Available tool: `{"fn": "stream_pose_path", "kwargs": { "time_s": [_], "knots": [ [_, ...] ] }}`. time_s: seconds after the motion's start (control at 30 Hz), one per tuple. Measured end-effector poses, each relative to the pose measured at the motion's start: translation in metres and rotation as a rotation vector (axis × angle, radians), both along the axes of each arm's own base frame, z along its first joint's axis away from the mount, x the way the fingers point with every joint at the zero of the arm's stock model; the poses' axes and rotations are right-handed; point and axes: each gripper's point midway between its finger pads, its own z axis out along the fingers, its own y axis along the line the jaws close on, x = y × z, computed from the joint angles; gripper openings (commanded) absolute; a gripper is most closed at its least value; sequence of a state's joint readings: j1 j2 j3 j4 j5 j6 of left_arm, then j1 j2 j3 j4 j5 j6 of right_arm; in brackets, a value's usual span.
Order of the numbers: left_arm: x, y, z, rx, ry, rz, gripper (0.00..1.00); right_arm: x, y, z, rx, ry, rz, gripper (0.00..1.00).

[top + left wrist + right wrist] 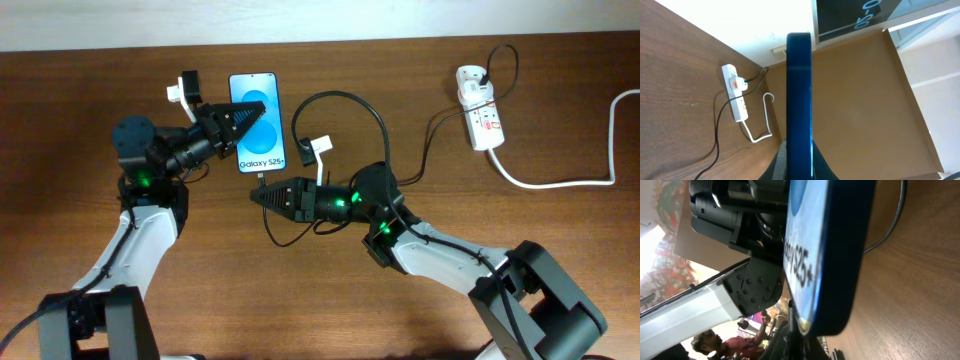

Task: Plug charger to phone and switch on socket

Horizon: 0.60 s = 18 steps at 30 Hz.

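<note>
- Your left gripper [245,122] has its jaws closed on the phone [262,158]. In the left wrist view the phone stands edge-on straight out between the two fingers [776,167], clamped on its two faces.
- From overhead, the phone's blue screen faces up. Its lower end, with the "Galaxy S25+" text, sticks out past the jaws toward your right arm.
- Your right gripper [262,195] has its jaws drawn nearly together, and they look pinched on the plug tip of the charger [345,97].
- In the right wrist view a thin dark stub [790,315] rises from between those fingers to the phone's bottom edge [840,322]. You cannot tell from these views whether the tip is seated in the port or only touching the edge.
- Overhead, the tips of the right jaws sit just below the phone's bottom edge, pointing toward your left arm.
- Behind the right jaws the black cable hangs down and passes under the wrist, then runs across the table [330,310] toward the socket [480,108].
- The socket lies well apart from both sets of jaws, at the far right of the table, with a black plug in its upper end.
- Its thick white lead [560,183] curves away from its lower end to the right edge.
- In the left wrist view the socket [735,92] lies far beyond the phone's tip, to the left of it, with a red switch [733,85] showing. You cannot read the switch position.
</note>
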<state>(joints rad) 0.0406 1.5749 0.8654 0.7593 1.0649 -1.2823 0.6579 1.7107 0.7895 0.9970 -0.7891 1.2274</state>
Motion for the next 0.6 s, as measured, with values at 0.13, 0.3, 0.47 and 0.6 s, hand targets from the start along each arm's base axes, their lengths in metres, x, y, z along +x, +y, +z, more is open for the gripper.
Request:
{"fn": "stream_pose_path", "kwargs": {
  "time_s": [0.13,0.3,0.47,0.6],
  "knots": [
    [-0.0001,0.0000,0.0000,0.000,0.000,0.000,0.00,0.0011,-0.0001,0.0001,0.000,0.000,-0.006,0.04],
    [-0.0001,0.0000,0.0000,0.000,0.000,0.000,0.00,0.0019,-0.0002,0.0001,0.001,0.000,-0.011,0.04],
    [0.0000,0.0000,0.0000,0.000,0.000,0.000,0.00,0.0028,-0.0011,0.0001,0.001,0.004,-0.013,0.04],
    [0.0000,0.0000,0.0000,0.000,0.000,0.000,0.00,0.0028,-0.0011,0.0002,0.002,0.005,-0.013,0.04]
  ]
}}
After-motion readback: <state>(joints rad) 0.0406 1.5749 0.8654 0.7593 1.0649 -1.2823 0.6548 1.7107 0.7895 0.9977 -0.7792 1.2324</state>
